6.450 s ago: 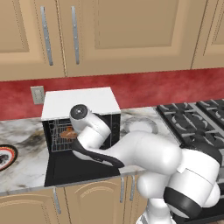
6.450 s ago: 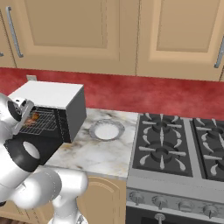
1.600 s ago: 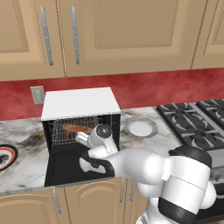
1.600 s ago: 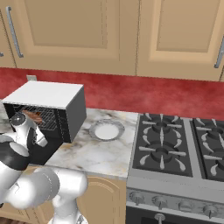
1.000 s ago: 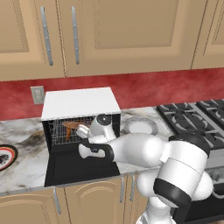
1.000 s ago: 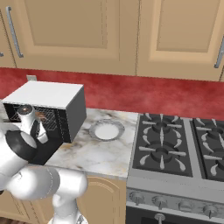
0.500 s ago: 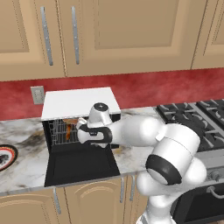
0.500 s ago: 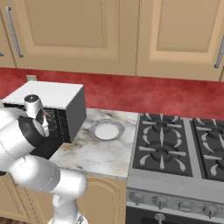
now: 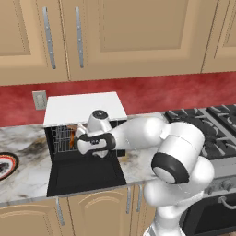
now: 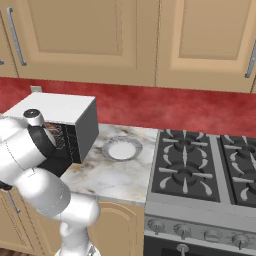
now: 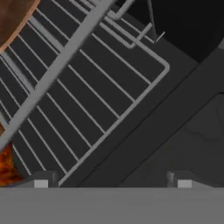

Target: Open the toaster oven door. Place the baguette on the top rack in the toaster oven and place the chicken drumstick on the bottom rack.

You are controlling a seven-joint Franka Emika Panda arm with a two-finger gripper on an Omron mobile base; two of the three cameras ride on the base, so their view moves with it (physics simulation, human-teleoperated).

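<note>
Standing near the left end of the marbled worktop (image 9: 23,177), the white box-shaped toaster oven (image 9: 83,108) has its dark glass door (image 9: 85,174) folded flat toward the front edge. A round white plate (image 10: 121,149) lies on the worktop between the oven and the black gas stove (image 10: 200,165), and another plate with a red and black rim (image 9: 5,166) sits at the far left edge. A pale wall socket (image 9: 39,99) is set in the red backsplash behind the oven. The robot's white forearm stretches across the oven's mouth, hiding much of the inside. The two-finger gripper (image 11: 111,179) is at the opening, its tips spread wide with nothing between them (grey wire racks (image 11: 78,94) fill the space ahead). An orange-brown chicken drumstick (image 9: 72,138) shows at the left of the cavity; the brown baguette (image 11: 13,15) lies on the upper rack.
</note>
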